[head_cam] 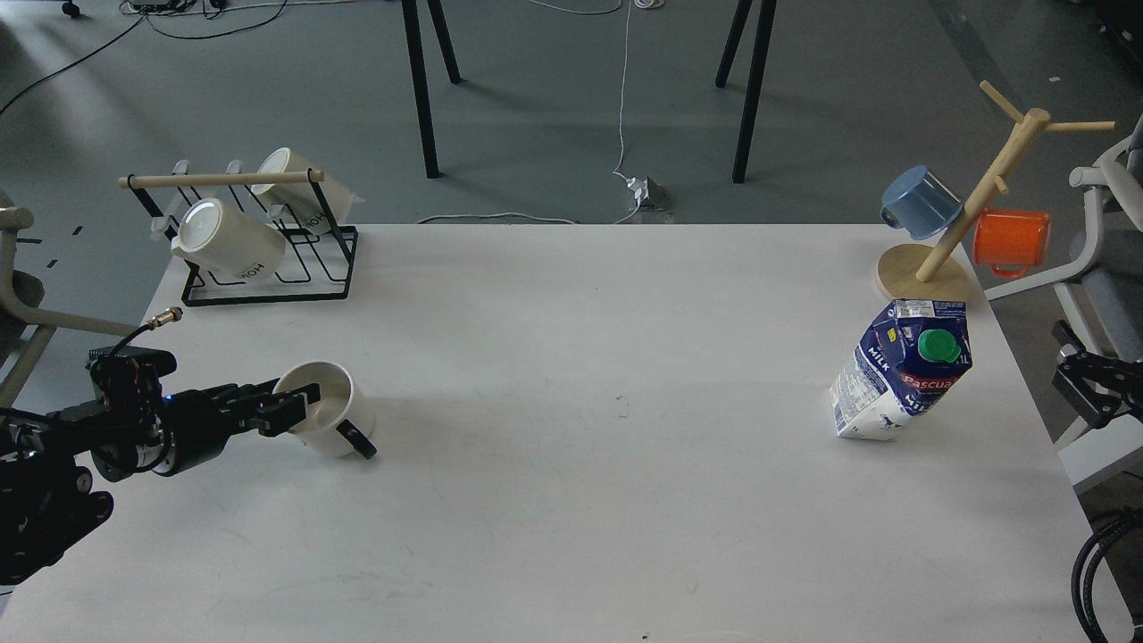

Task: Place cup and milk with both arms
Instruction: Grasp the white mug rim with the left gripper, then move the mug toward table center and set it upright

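Observation:
The cup [329, 409], a white mug with a black handle, stands upright at the left of the white table [571, 500], handle towards the front right. My left gripper [299, 405] is at the cup's left rim, closing on it, with one finger over the rim and the other outside the wall. The milk [900, 371], a blue and white carton with a green cap, stands upright at the right of the table. My right gripper [1085, 393] is a small dark shape off the table's right edge, right of the milk; its fingers cannot be told apart.
A black wire rack [259, 259] with cream cups stands at the back left. A wooden mug tree [964, 210] with a blue mug [920, 201] and an orange mug [1009, 239] stands at the back right, just behind the milk.

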You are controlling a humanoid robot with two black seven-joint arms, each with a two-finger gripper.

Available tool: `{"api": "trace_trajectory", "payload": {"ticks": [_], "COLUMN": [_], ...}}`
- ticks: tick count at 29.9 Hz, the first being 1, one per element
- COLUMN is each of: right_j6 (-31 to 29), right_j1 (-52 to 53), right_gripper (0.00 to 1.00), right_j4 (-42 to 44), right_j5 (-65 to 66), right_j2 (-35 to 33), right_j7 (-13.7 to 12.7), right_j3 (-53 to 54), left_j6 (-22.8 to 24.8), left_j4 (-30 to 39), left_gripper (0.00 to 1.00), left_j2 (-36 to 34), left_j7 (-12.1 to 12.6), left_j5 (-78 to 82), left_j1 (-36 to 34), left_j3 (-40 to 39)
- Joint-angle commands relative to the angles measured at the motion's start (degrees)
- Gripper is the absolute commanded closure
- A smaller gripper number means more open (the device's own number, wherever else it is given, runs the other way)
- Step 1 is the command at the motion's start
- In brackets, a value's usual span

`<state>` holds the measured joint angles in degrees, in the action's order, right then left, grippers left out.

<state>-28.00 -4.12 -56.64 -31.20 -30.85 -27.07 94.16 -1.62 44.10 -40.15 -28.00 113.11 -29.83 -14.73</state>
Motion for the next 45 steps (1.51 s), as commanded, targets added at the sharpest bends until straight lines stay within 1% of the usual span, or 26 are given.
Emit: {"api": "trace_trajectory", "payload": {"ticks": [1,2,3,4,5,6,10,12,14,16,18,22,26,28,31,36,45], "right_j6": [0.0,0.0,0.0,0.0,0.0,0.0,0.0,0.0,0.0,0.0,0.0,0.0,0.0,0.0,0.0,0.0,0.0], "right_j1": [-0.4,-0.4,-0.4,-0.4,-0.5,-0.6,-0.9,-0.9,-0.8,-0.8,-0.9,-0.9,-0.9,-0.9,-0.8,-0.8,-0.9], "right_gripper": [0.02,0.02,0.02,0.02,0.02,0.02,0.02,0.02,0.02,0.02,0.02,0.02,0.02,0.02,0.02,0.02,0.02], "right_j4": [0.1,0.1,0.1,0.1,0.1,0.1,0.1,0.2,0.2,0.2,0.4,1.4,1.5,1.5,1.6,1.9,1.9], "right_j5": [0.0,0.0,0.0,0.0,0.0,0.0,0.0,0.0,0.0,0.1,0.1,0.1,0.1,0.2,0.2,0.3,0.3], "right_j2": [0.0,0.0,0.0,0.0,0.0,0.0,0.0,0.0,0.0,0.0,-0.1,-0.2,-0.2,-0.2,-0.2,-0.2,-0.1], "right_j7": [0.0,0.0,0.0,0.0,0.0,0.0,0.1,0.1,0.1,0.2,0.2,0.2,0.3,0.3,0.3,0.3,0.2], "right_j3": [0.1,0.1,0.1,0.1,0.1,0.1,0.1,0.1,0.1,0.1,0.2,0.3,0.3,0.2,0.2,0.2,0.0], "left_j6": [-3.1,-3.6,-4.1,-4.4,-5.0,-5.3,-5.4,-5.1,-3.7,-1.6,-0.3,0.1,0.6,0.4,0.3,0.3,0.1], "left_j4": [-0.1,-0.1,-0.1,-0.1,-0.1,-0.1,1.1,3.9,6.9,6.9,6.2,4.7,-0.2,-1.8,-2.7,-3.0,-3.0], "left_gripper": [0.71,0.76,0.86,0.94,0.99,1.0,1.0,1.0,1.0,1.0,1.0,1.0,1.0,1.0,1.0,1.0,0.94], "left_j2": [-0.6,-0.7,-0.7,-0.7,-0.7,-0.7,-0.8,-0.9,-0.8,0.4,3.7,11.6,19.3,22.5,25.1,25.7,25.0], "left_j7": [0.0,0.0,0.0,0.0,0.0,0.0,0.0,0.0,0.0,0.0,0.0,0.0,0.0,0.0,0.0,0.0,0.0], "left_j5": [1.5,1.9,2.4,2.6,2.6,2.6,2.4,2.1,1.4,0.1,-1.7,-3.2,-2.9,-2.8,-2.5,-2.5,-2.5], "left_j1": [0.6,0.6,0.6,0.6,0.5,0.5,0.0,-0.9,-4.3,-7.3,-8.7,-11.4,-12.1,-12.1,-12.1,-12.0,-11.3], "left_j3": [0.1,0.0,0.1,0.0,0.0,0.0,-0.4,-1.1,-1.0,-0.4,-0.3,0.3,3.8,5.8,7.4,8.7,9.8]}}
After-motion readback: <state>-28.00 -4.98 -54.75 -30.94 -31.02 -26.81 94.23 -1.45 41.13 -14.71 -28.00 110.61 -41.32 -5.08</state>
